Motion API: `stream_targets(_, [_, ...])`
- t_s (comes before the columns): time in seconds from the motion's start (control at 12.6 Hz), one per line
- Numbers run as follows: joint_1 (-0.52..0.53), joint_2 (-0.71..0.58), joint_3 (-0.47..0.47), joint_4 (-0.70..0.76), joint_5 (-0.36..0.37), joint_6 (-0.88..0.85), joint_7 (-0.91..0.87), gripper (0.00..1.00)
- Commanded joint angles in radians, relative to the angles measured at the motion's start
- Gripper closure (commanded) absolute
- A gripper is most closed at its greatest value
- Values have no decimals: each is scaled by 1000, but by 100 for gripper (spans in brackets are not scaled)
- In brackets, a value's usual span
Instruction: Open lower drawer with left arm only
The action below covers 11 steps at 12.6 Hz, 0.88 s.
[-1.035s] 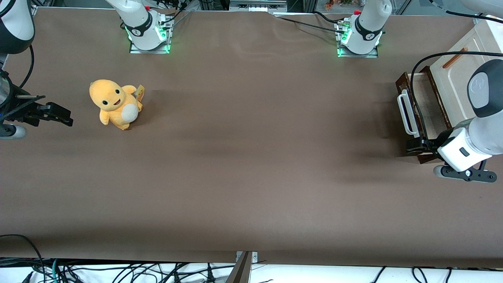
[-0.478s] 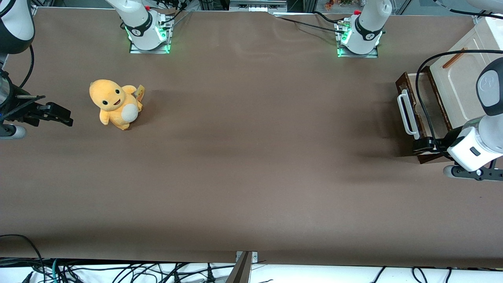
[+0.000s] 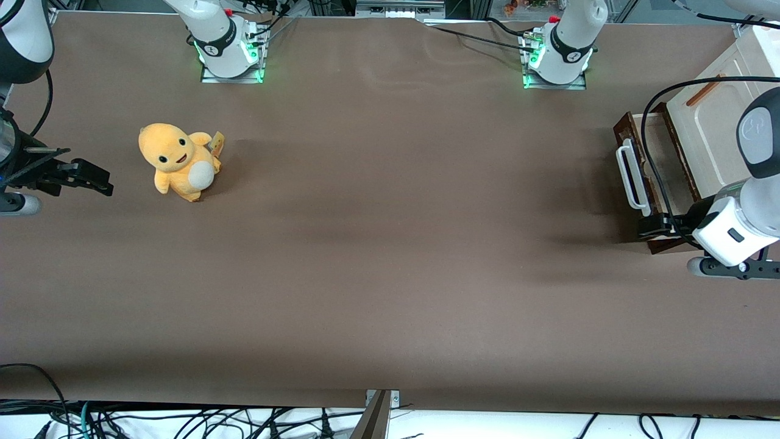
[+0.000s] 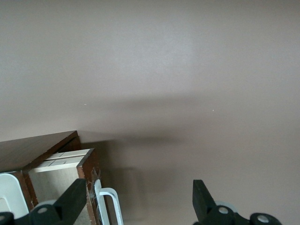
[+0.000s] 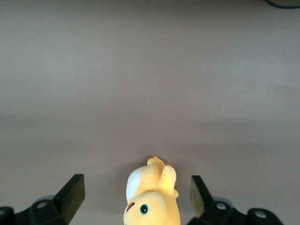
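**Tool wide open beside the pulled-out drawer**

The left arm (image 3: 740, 201) reaches in at the working arm's end of the worktop (image 3: 390, 262), and its tool (image 3: 651, 227) sits at the drawer corner nearest the front camera. In the left wrist view the tool (image 4: 140, 199) has its two black fingers (image 4: 75, 199) spread wide apart, with nothing held between them. One finger lies over the drawer's front corner; whether it touches the wood cannot be told.

The lower drawer (image 3: 649, 164) stands pulled out from the cream cabinet (image 3: 710, 128), showing its pale inside, with its white loop handle (image 3: 631, 177) facing the middle of the worktop.

Compared with a second ago, the tool has drawn back slightly toward the working arm's end, and the arm's elbow has shifted the same way. Over the last half second hardly anything has changed, and the drawer has kept its place.

The left wrist view shows the drawer's (image 4: 51, 161) brown wall, its beige floor and the handle (image 4: 110, 204) close up, detail too small in the front view. Only the front and right wrist views show the yellow plush toy (image 3: 178, 161), which sits well apart toward the parked arm's end.
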Motion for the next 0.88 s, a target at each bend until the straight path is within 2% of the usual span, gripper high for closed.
stream_targets(0.0, [4,-22,1,-11,-29,-11,25,0])
stream_targets(0.8, [-8,-19,1,-13,-28,-11,31,0])
